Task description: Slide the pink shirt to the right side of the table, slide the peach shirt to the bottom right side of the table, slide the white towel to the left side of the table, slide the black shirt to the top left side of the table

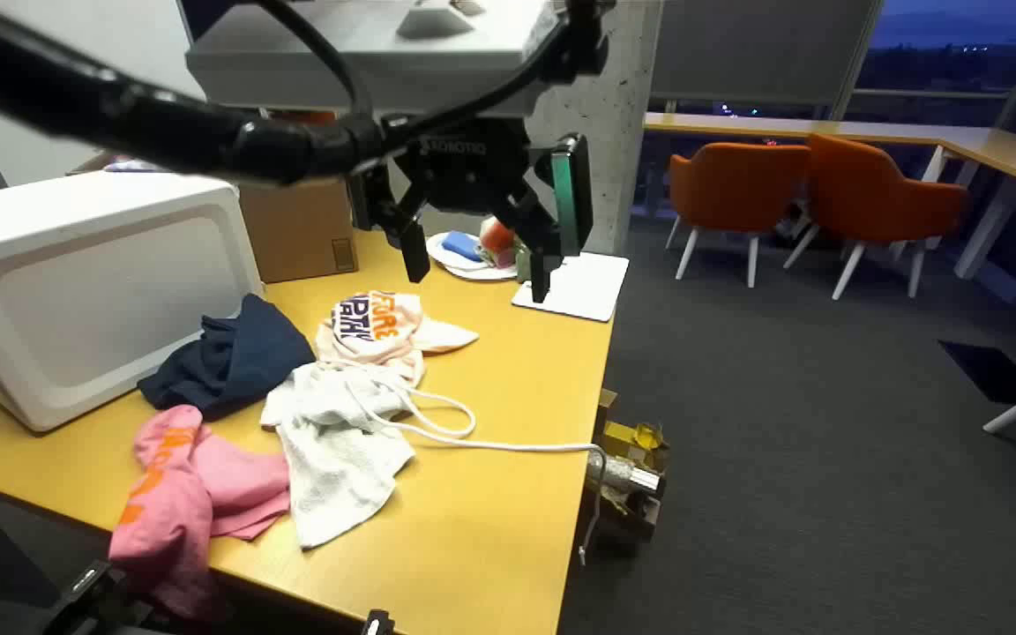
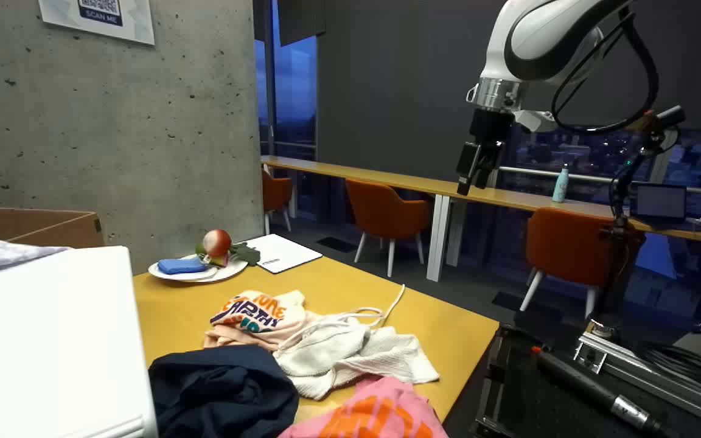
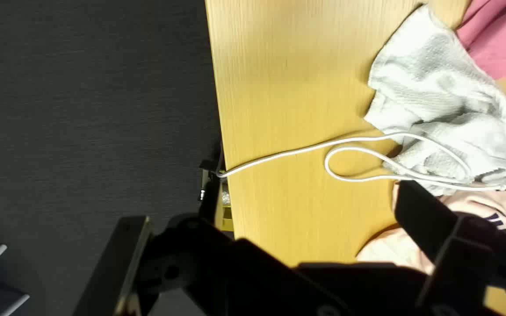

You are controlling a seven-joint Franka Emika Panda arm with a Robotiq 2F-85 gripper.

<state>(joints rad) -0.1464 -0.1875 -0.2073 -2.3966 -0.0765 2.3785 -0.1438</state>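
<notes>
My gripper [image 1: 479, 273] is open and empty, high above the table; it also shows in an exterior view [image 2: 472, 187] and in the wrist view [image 3: 312, 191]. The pink shirt [image 1: 235, 481] lies at the table's near edge and partly hangs over it; the wrist view [image 3: 505, 39] shows part of it. The white towel [image 1: 332, 467] lies crumpled beside it, touching the peach shirt [image 1: 384, 326] with printed letters. The dark navy-black shirt [image 1: 239, 357] is bunched by a white bin. In the wrist view, a finger partly hides the peach shirt [image 3: 395, 250].
A white cord [image 1: 508, 446] runs from the towel over the table edge. The white bin [image 1: 120, 309] lies along one side, with a cardboard box [image 1: 296, 231] behind. A plate [image 2: 229, 271] with a blue item and toy food stands near a white board [image 2: 280, 252].
</notes>
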